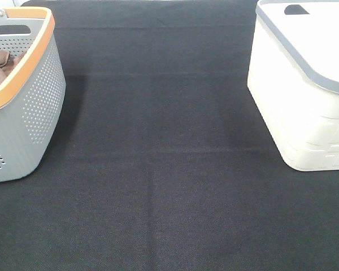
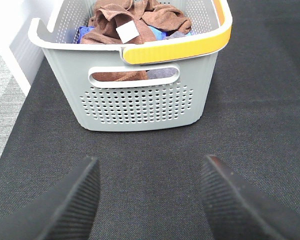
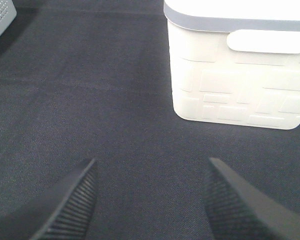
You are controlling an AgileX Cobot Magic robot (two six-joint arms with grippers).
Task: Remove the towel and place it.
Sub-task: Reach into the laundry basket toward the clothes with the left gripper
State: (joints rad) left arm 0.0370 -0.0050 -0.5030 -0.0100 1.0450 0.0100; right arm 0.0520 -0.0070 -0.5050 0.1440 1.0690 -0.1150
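Left wrist alone: towel (image 2: 108,22) tag (image 2: 127,32) (in basket (image 2: 140,107))

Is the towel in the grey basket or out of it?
In. The left wrist view shows the towel bunched inside the basket among other cloths, its white tag showing.

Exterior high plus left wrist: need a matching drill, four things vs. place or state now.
Things
1. towel
2. grey basket
3. white bin
4. left gripper

Places or states
A. on the right of the mat in the exterior view, grey-rimmed
B. open, empty, above the mat short of the basket
C. bunched inside the basket, tag showing
D. on the left of the mat in the exterior view, orange-rimmed

Pairs: 1-C, 2-D, 3-A, 4-B
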